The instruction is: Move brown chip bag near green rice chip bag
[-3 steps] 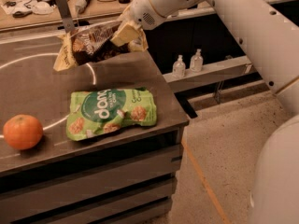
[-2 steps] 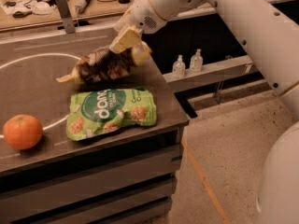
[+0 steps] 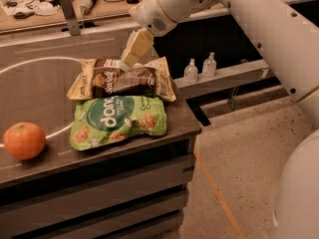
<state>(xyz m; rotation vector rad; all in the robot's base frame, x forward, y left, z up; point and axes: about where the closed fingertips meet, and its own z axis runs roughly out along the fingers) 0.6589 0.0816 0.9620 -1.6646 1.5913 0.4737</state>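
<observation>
Brown chip bag (image 3: 122, 81): flat, crinkly film, dark brown centre, pale tan edges, white lettering. Lying lengthwise on tabletop (image 3: 35, 91), mid-right, long side parallel to front edge. Lower edge touching, poss. slightly overlapping, top edge of green rice chip bag (image 3: 117, 119). R corner nr tabletop's R edge.

Green rice chip bag: bright green, wrinkled, glossy, darker green circle w/ white "dang", round chips pictured. Flat, directly in front of brown one, close to front edge and front-R corner.

Orange (image 3: 24, 140): round, smooth, far L, well apart from both bags.

White line (image 3: 35, 61): thin curved arc across dark tabletop, L of the bags.

Open room: bare tabletop L and behind the bags; little margin R and front.

Gripper (image 3: 128, 61): pale cream, pointing down from white arm (image 3: 259, 29), tip over brown chip bag, approx mid-length. Spread or closed: cannot tell. Pinching the film, only touching or neither: cannot tell.

Two small clear pump bottles (image 3: 191, 69) on ledge (image 3: 234, 73), R of tabletop. Speckled floor (image 3: 249, 158) below.
</observation>
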